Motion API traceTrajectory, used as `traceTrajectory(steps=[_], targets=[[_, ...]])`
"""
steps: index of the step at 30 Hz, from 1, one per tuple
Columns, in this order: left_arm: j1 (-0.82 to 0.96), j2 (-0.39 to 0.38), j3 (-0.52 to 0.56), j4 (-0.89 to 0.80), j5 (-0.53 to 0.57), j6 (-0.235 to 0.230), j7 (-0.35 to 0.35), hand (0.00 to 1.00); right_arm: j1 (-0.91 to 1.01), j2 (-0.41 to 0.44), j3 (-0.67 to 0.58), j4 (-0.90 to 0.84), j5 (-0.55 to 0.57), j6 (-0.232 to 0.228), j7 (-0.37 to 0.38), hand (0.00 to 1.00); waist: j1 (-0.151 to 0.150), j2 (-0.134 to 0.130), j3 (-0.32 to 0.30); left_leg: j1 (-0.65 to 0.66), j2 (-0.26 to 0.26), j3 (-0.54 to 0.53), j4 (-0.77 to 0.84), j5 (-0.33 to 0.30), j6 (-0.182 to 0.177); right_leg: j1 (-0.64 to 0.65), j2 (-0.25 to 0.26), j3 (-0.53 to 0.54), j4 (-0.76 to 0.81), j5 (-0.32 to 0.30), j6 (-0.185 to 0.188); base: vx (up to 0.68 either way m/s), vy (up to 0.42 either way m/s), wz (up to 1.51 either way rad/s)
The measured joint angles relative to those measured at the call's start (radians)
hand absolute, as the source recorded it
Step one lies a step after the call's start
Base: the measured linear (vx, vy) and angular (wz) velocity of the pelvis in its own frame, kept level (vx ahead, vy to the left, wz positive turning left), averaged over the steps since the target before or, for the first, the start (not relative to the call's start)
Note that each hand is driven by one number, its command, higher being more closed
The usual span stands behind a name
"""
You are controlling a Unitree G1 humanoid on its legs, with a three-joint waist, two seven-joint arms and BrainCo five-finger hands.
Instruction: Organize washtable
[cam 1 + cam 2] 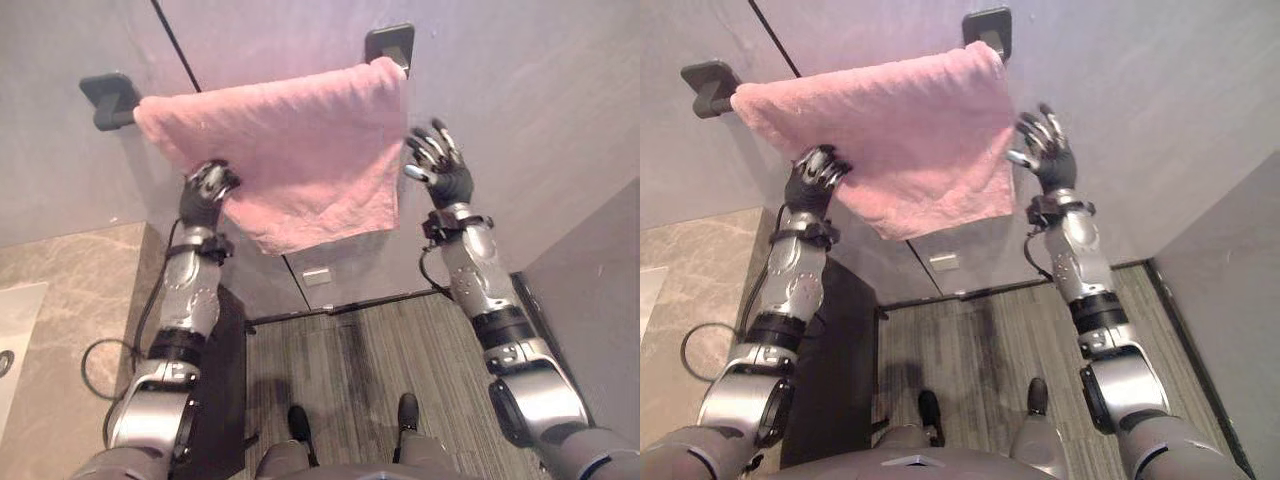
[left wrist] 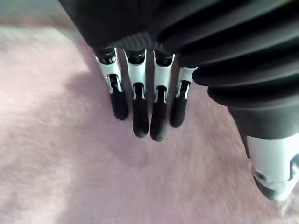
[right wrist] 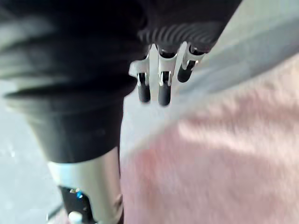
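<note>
The pink towel (image 1: 290,150) hung over the dark towel bar (image 1: 108,98) on the grey wall (image 1: 520,90), and it was not even: the cloth reached from the left bracket to the right one (image 1: 390,42), but its lower edge ran slanted to a point. I think this was why both hands were raised to it, to level it. The left hand (image 1: 208,188) was at the lower left edge of the towel; in the left wrist view its fingers (image 2: 140,116) were nearly straight and lay against the cloth, with the thumb apart, so it pressed and did not grasp. The right hand (image 1: 440,165) was just beside the right edge of the towel with the fingers (image 3: 161,88) spread and nothing between them; whether it touched the cloth I could not tell. Below on the left was a marble counter (image 1: 70,290) with the edge of a basin (image 1: 15,320), then a dark cabinet side (image 1: 225,380), a small plate (image 1: 317,276) low on the wall, and a striped floor (image 1: 380,350). Nothing stood between the hands and the towel.
</note>
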Motion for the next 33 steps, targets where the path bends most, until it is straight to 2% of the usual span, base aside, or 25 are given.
traceTrajectory(steps=[7,11,17,20,25,28,33], targets=[[0.217,-0.048,0.102,0.002,0.001,0.019,0.034,0.0,0.18,-0.024,-0.155,-0.005,0.022,0.0,-0.009,0.0,0.005,0.0,0.0,0.004,0.0,-0.003,0.0,0.0,0.0,0.008,-0.002,-0.01,0.0,0.0,0.0,0.0,0.001,0.01],[0.307,-0.068,0.16,0.131,0.006,0.03,0.037,0.0,0.291,-0.011,-0.192,-0.005,0.02,0.0,-0.017,0.0,0.004,0.0,0.0,0.021,-0.001,-0.002,-0.006,-0.013,-0.006,0.026,-0.004,-0.02,-0.001,-0.01,0.004,0.0,0.002,0.0],[0.404,-0.116,0.188,0.282,0.104,0.063,0.027,0.0,0.429,0.035,-0.238,0.006,0.011,0.0,-0.017,0.0,0.001,-0.001,-0.001,0.022,-0.001,-0.002,-0.006,-0.024,-0.004,0.027,-0.004,-0.019,-0.007,-0.021,0.009,0.0,0.0,0.0],[0.43,-0.146,0.191,0.365,0.174,0.071,0.022,0.0,0.49,0.057,-0.241,0.052,-0.032,0.001,-0.015,0.0,-0.005,-0.003,-0.003,0.029,0.0,-0.001,-0.003,-0.027,-0.008,0.032,-0.003,-0.019,-0.006,-0.023,0.012,0.05,-0.006,-0.01],[0.479,-0.21,0.176,0.467,0.295,0.091,0.007,0.0,0.602,0.105,-0.245,0.206,-0.105,0.006,0.026,0.0,-0.006,-0.007,-0.014,0.059,0.0,0.006,0.0,-0.04,-0.009,0.057,-0.004,-0.019,-0.005,-0.034,0.012,0.07,-0.007,-0.03],[0.5,-0.237,0.152,0.526,0.33,0.11,-0.004,0.0,0.646,0.139,-0.244,0.357,-0.178,0.022,0.046,0.0,-0.011,-0.014,-0.02,0.07,0.0,0.009,0.0,-0.044,-0.008,0.067,-0.004,-0.017,-0.001,-0.039,0.014,0.07,-0.009,-0.03],[0.521,-0.284,0.153,0.629,0.357,0.151,0.009,0.0,0.667,0.185,-0.353,0.704,-0.183,0.074,0.042,0.0,-0.016,-0.021,-0.037,0.122,-0.004,0.037,0.001,-0.064,-0.01,0.102,-0.004,0.008,-0.001,-0.048,0.02,0.05,0.006,-0.15]])
